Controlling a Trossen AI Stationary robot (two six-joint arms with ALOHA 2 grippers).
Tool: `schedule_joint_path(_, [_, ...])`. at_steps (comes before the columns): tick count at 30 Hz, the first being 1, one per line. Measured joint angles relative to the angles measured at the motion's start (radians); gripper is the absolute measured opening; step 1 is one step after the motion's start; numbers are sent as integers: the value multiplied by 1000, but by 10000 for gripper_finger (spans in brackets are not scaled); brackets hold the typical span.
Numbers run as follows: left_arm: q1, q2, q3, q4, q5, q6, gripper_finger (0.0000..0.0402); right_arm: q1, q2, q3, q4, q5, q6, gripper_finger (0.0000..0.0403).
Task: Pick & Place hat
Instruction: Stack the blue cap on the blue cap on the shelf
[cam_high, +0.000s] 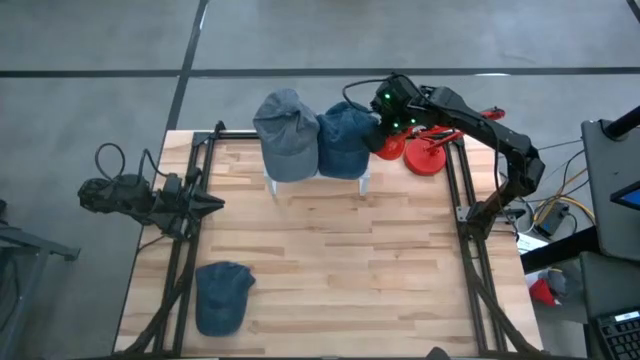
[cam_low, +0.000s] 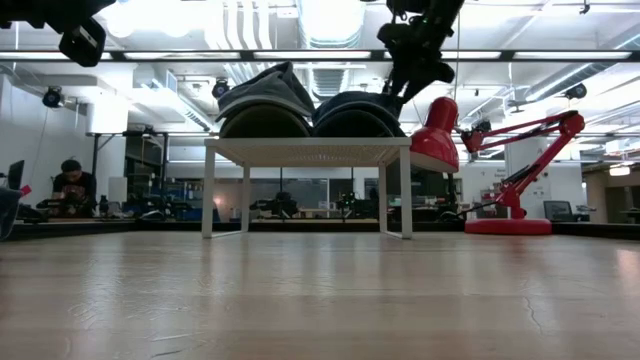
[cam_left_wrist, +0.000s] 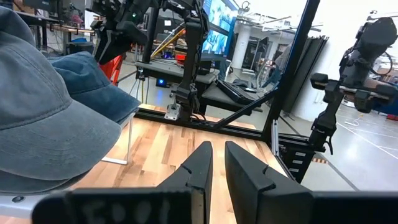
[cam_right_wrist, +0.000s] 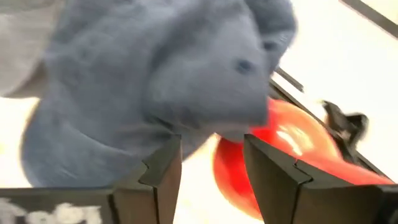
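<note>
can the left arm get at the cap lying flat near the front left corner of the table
Probably yes. The cap lies alone on bare boards, and the left pincer waits over the table's left edge on the same side, with nothing between them.

A red lamp (cam_high: 425, 152) stands at the desk's (cam_high: 330, 260) far right edge, beside a white stand (cam_low: 308, 152). A person (cam_low: 70, 185) sits far behind.

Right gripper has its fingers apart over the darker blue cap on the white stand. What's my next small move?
Probably close the right gripper. Its fingers stand apart with nothing between them, and the darker blue denim cap sits on the small white stand beside the grey-blue cap. The red desk lamp is close alongside.
</note>
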Motion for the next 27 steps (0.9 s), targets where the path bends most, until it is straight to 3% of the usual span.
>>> schedule_joint_path(8, [0,0,0,0,0,-41,45,-15,-13,86,-193,33,-43,165])
schedule_joint_path(15, [0,12,0,0,2,-134,45,-2,-96,63,-207,22,-192,148])
schedule_joint_path(22, [0,119,0,0,92,-238,45,8,-295,-98,3,10,-202,133])
schedule_joint_path(27, [0,246,13,-36,249,-406,45,30,-470,-290,181,-54,-152,126])
